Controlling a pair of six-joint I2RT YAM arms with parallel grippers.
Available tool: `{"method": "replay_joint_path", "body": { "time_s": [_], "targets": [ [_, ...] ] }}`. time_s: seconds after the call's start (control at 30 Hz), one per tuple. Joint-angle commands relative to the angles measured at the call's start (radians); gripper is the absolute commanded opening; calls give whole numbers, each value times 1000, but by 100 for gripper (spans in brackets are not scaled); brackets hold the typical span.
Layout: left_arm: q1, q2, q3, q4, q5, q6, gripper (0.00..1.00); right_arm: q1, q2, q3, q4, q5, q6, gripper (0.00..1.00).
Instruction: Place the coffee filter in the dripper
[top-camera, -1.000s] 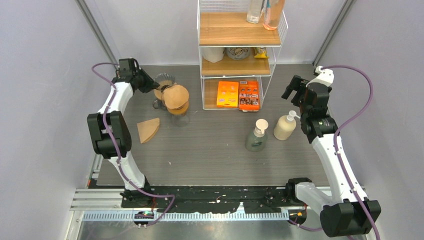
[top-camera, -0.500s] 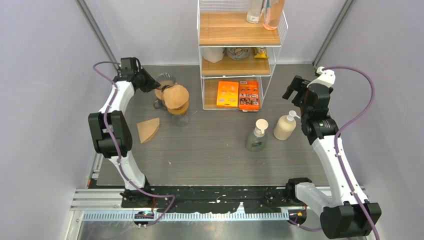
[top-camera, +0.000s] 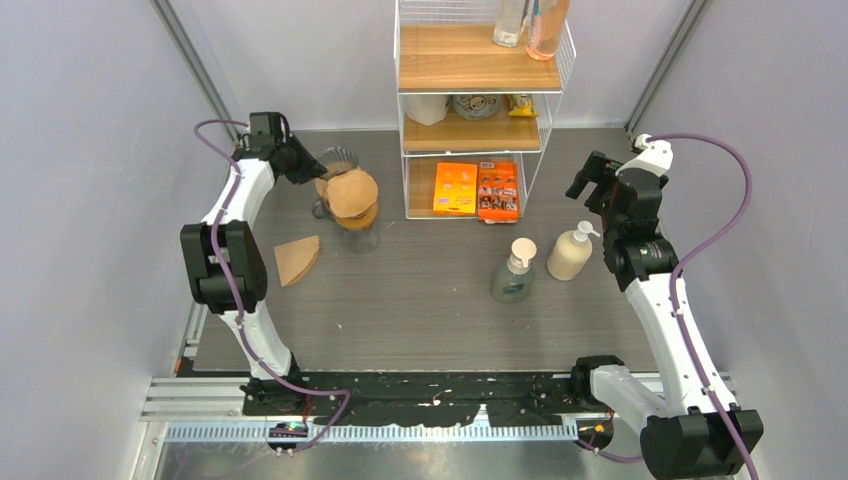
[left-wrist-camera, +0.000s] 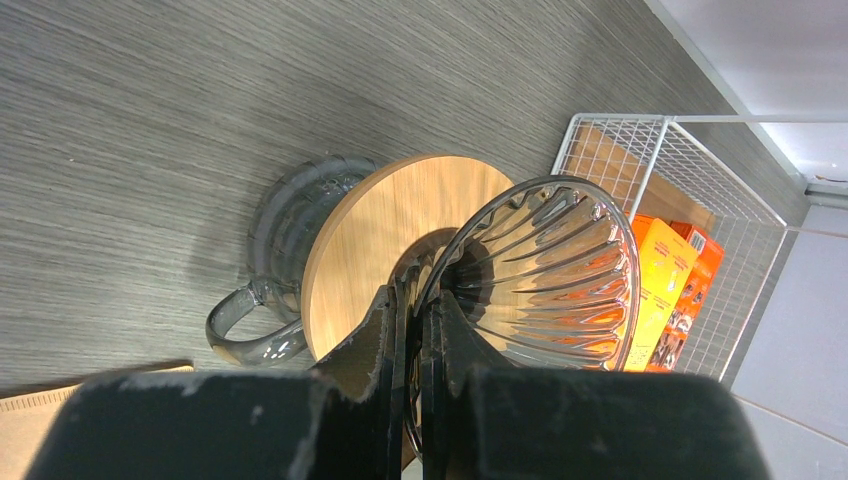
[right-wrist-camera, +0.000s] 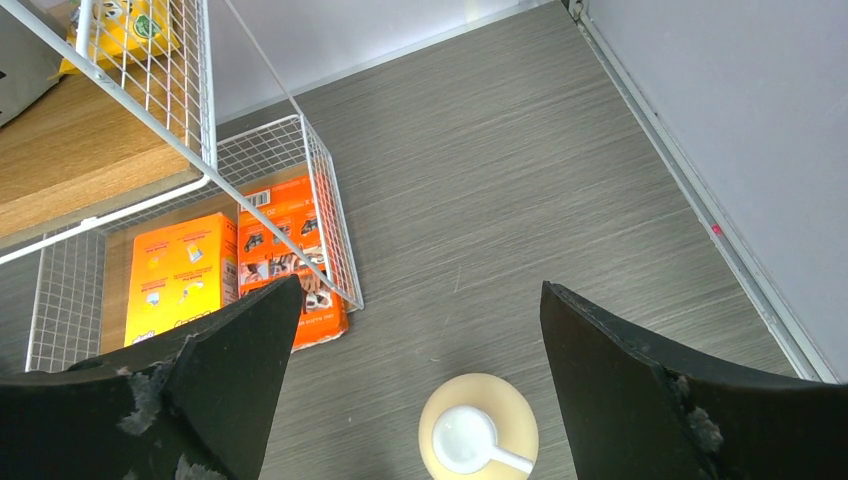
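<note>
**Dripper pinched by its rim, filter lying apart on the bench**

The left gripper (left-wrist-camera: 413, 300), closed tight, pinches the rim of the one glass dripper (left-wrist-camera: 545, 270). The single coffee filter (top-camera: 297, 260) lies flat on the bench (top-camera: 420, 320), apart from the left gripper and nearer the arm bases. The right gripper (right-wrist-camera: 418, 295) gapes wide and holds nothing. There are two orange boxes (top-camera: 476, 189), their print unreadable.

We're scanning for lettering and finding nothing legible: the orange boxes (right-wrist-camera: 185, 280) on the lowest shelf are showing print too small to read.
</note>
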Motion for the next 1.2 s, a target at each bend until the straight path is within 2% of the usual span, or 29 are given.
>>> {"method": "replay_joint_path", "body": {
  "time_s": [0.0,0.13,0.5,0.7,0.8,1.17],
  "targets": [
    [-13,68,-52,-251,-92,97,4,-4,-25,-4,37,21,-5,96],
    [-16,61,-46,-249,-98,98,4,-3,-25,-3,37,19,-6,95],
    [-14,41,-34,-292,-226,120,0,-3,-30,-5,37,26,-6,96],
    [16,18,-72,-264,-226,128,0,-4,-33,-7,37,30,-8,96],
    [26,5,-91,-263,-282,141,0,-3,-31,-7,37,34,-9,96],
    [53,0,-137,-235,-244,152,0,-3,-35,-10,37,37,-7,96]
  ]
}}
